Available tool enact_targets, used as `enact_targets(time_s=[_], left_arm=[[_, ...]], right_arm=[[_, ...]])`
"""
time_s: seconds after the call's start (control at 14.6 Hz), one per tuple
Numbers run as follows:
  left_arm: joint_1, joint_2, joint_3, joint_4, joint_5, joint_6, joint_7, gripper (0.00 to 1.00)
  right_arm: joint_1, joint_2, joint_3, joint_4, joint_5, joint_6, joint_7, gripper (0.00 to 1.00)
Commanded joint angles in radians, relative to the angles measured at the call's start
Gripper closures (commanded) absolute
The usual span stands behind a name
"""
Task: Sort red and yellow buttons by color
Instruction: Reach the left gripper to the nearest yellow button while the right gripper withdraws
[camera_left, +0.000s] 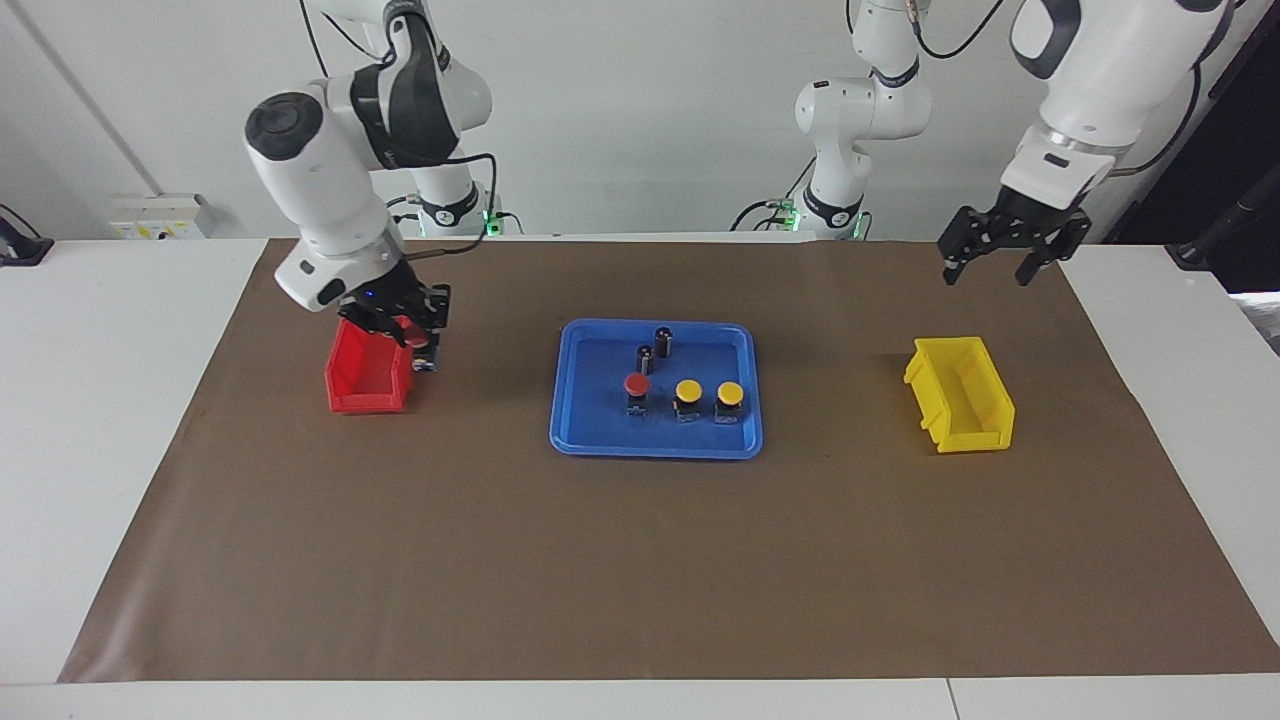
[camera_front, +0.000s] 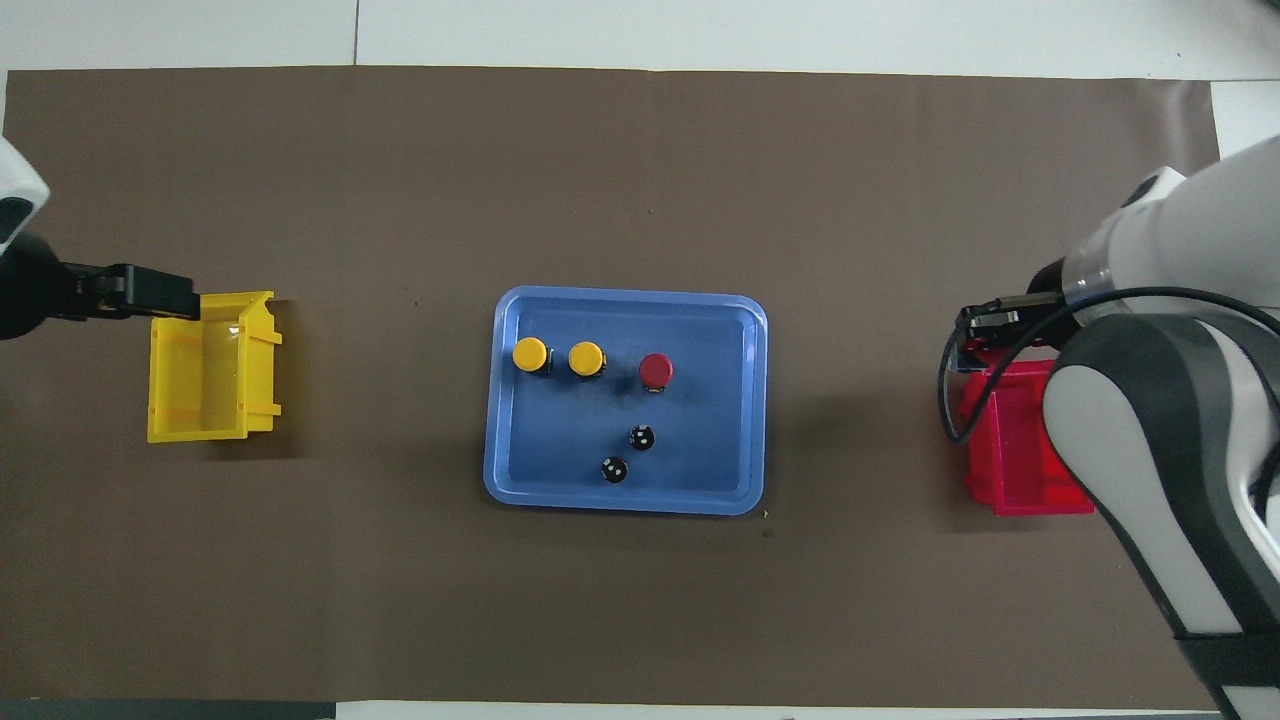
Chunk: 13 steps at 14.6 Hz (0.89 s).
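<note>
**Red button held over the red bin**

Your right pincer (camera_left: 412, 335) is clamped on a red button (camera_left: 414, 337), which hangs tilted over the red bin (camera_left: 365, 385) at the edge facing the tray. In the overhead view the right arm hides the button and much of that bin.

Your left pincer (camera_left: 996, 252) has its fingers spread wide and holds nothing; it hangs in the air over the brown mat (camera_left: 640, 560) at the left arm's end of the bench (camera_left: 120, 400), close to the yellow bin (camera_left: 962, 395), whose rim it overlaps in the overhead view.

Between the two bins sits the blue tray (camera_left: 655, 445). In it you have one red button (camera_left: 636, 385) standing upright, and beside it, toward the left arm's end, two yellow buttons (camera_left: 688, 391) (camera_left: 730, 393), all three in a row. Nearer to the robots than that row stand two dark cylinders (camera_left: 645, 356) (camera_left: 663, 340) with silvery tops, close together.

The yellow bin holds no button.
</note>
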Motion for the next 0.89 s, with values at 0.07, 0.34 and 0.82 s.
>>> enact_targets(time_s=[0.07, 0.34, 0.82], left_arm=[[-0.180, 0.099, 0.009, -0.037, -0.009, 0.149, -0.251, 0.00], [-0.283, 0.266, 0.009, -0.038, -0.009, 0.293, -0.345, 0.01], [-0.317, 0.297, 0.006, -0.153, -0.014, 0.453, -0.393, 0.16]], right_arm=[[-0.113, -0.180, 0.014, -0.276, 0.013, 0.114, -0.173, 0.82], [-0.168, -0.233, 0.010, -0.411, 0.013, 0.195, -0.281, 0.82], [-0.233, -0.201, 0.010, -0.499, 0.013, 0.315, -0.352, 0.82]])
